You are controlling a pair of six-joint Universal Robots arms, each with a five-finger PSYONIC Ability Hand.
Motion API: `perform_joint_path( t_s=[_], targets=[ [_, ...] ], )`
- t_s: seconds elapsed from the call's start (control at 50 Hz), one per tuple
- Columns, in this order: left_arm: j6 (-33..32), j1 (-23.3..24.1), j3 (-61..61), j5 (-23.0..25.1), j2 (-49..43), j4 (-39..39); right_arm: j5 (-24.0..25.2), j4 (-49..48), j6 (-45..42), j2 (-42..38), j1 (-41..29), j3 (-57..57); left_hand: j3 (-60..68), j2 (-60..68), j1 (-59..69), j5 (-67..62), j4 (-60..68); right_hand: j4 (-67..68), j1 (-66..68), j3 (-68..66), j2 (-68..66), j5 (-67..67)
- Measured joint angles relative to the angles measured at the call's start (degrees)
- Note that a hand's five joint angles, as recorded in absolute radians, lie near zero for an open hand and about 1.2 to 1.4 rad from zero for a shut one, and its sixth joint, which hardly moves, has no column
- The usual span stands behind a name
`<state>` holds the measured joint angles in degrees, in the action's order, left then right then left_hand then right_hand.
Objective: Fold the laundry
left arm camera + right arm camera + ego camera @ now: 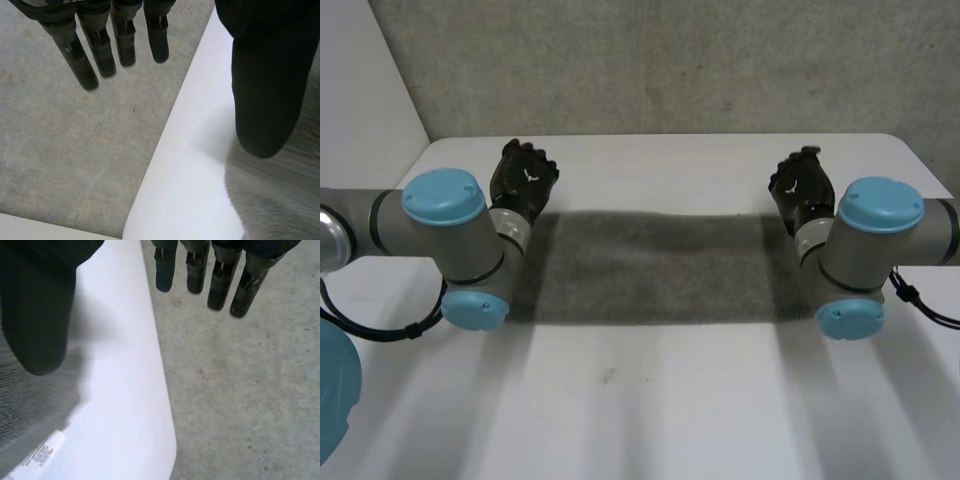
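In the head view the grey towel (655, 265) lies flat as a long rectangle across the middle of the white table (650, 400). Both its short ends are covered by the arms' wrists. The left hand (525, 178) sits by the far left corner and the right hand (802, 185) by the far right corner, both seen from behind, so their fingers are hard to read here. A strip of bare table runs beyond the towel to the rounded far edge, and a broader bare stretch lies on the near side. In the left wrist view the left hand (267, 75) has straight, spread fingers (75, 55) reaching out past the table edge over the speckled concrete floor (75, 150). The thumb stands well apart from them above the towel's fuzzy border (280, 200), and nothing is held; whether the thumb touches the pile cannot be told. In the right wrist view the right hand (37, 305) matches it: straight fingers (220, 285) over the floor (240, 390), the thumb apart above the towel (25, 405), holding nothing. A white printed label (42, 454), too small to read, lies at the towel's corner on the smooth tabletop (125, 390).
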<state>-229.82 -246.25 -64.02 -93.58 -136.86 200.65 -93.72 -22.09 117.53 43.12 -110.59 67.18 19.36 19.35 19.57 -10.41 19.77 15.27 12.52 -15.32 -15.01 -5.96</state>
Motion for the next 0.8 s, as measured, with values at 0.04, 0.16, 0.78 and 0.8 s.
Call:
perform_joint_path(
  t_s=[0.04, 0.16, 0.78, 0.8],
  targets=[
    [0.00, 0.08, -0.25, -0.17, 0.46, 0.20, -0.08, 0.00, 0.58, 1.06, 0.08, 0.17, -3.73, -3.74, -3.98, 3.90, -4.23, -1.42, -0.47, 1.92, 1.26, 1.55],
    [0.28, 0.23, -1.53, -0.43, 3.30, 0.27, -0.05, 0.31, 4.33, 6.16, 0.47, 1.46, -8.08, -8.17, -7.89, 7.83, -8.52, -2.06, -0.56, 3.34, 2.13, 2.69],
    [30.77, -5.47, -28.09, 5.53, 35.16, -2.18, 19.33, 37.33, 38.39, 29.31, 15.60, 15.57, -9.63, -9.85, -9.41, 8.57, -10.13, -2.06, -0.55, 3.29, 2.11, 2.92],
    [33.10, -5.97, -29.19, 6.67, 35.46, -2.67, 19.75, 37.09, 38.45, 29.28, 16.15, 16.02, -9.63, -9.85, -9.41, 8.57, -10.13, -1.08, -0.12, 1.57, 0.98, 1.66]
  ],
)
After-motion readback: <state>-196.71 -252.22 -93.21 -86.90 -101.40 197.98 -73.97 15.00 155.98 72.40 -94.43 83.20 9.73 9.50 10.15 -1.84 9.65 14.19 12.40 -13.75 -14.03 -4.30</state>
